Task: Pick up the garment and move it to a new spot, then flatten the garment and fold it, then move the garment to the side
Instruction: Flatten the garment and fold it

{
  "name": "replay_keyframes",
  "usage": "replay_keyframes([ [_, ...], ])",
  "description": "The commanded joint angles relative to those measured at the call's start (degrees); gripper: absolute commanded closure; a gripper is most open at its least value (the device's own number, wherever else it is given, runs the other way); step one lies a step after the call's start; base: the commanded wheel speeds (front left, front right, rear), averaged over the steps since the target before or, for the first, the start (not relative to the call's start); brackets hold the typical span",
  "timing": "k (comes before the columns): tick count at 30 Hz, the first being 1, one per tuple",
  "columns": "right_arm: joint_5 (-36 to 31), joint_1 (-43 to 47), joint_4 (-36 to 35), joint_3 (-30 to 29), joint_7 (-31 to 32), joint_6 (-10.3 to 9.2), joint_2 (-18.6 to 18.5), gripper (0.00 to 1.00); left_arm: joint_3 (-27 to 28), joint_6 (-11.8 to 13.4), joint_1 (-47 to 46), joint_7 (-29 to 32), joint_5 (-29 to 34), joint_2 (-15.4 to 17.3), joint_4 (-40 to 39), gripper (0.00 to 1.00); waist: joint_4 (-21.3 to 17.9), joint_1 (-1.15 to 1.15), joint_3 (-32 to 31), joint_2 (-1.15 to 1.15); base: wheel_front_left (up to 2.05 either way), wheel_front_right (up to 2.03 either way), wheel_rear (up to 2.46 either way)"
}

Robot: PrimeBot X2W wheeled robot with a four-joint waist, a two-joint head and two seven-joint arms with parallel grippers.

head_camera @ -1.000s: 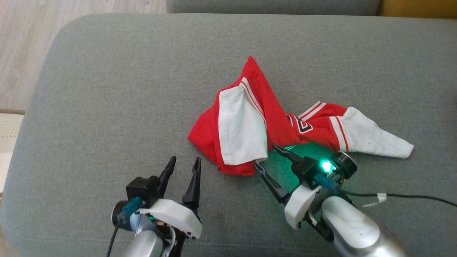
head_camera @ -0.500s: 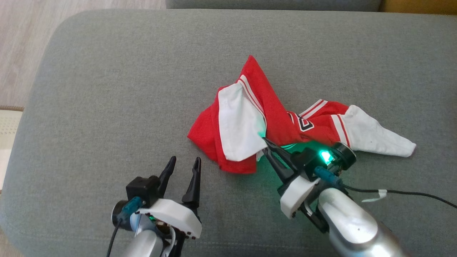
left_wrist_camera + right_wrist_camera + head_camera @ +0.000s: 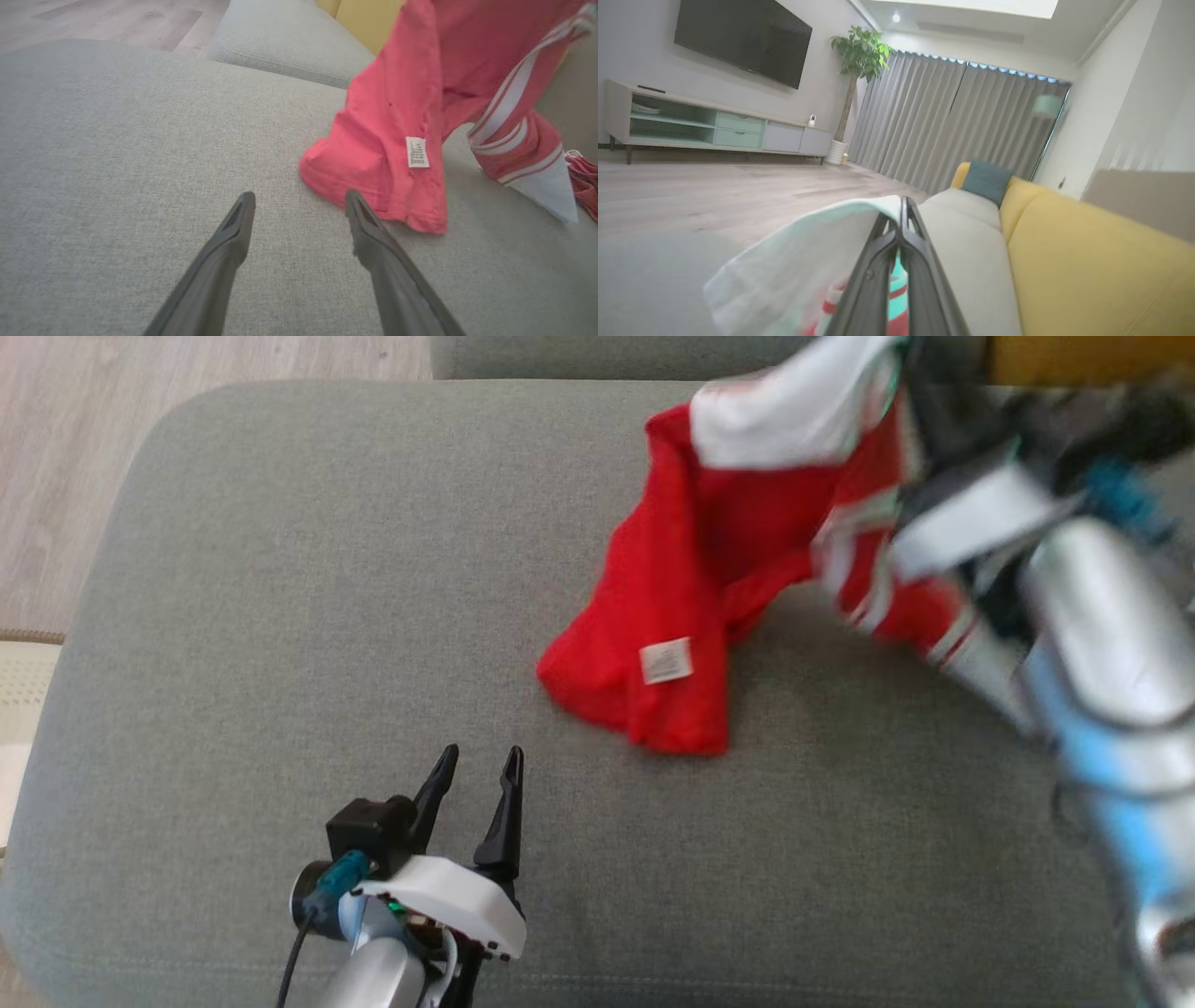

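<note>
Hoisted partway off the grey cushion (image 3: 280,569), limp red garment (image 3: 691,588) hangs from clamped right hand (image 3: 903,201); left hand (image 3: 482,752) spread, empty.

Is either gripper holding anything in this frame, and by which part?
The right gripper is shut on the garment, pinching a white part at its top; the red rest hangs down. The left gripper is open, holding nothing.
</note>
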Motion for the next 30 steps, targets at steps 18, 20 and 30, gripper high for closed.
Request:
replay_keyframes([
  [18, -4.7, -31.0, 14.4, 5.6, -0.6, -0.05, -2.0, 1.0, -2.9, 0.4, -3.3, -0.3, -2.9, 0.3, -2.0, 0.0, 8.5, 0.0, 2.6, 0.0, 0.0, 0.0, 0.0],
  [20, -5.2, -29.9, 16.3, 6.1, -0.6, -0.05, -2.1, 1.0, -2.6, 0.8, -3.0, -0.3, -3.2, 0.3, -2.2, 0.0, 8.8, 0.0, 2.5, 0.0, 0.0, 0.0, 0.0],
  [30, -1.8, -14.4, 23.6, 3.5, -0.6, -0.05, -9.9, 1.0, -1.8, 0.6, -3.5, -0.3, -2.1, 0.3, -2.5, 0.0, 4.8, 0.0, 4.3, 0.0, 0.0, 0.0, 0.0],
])
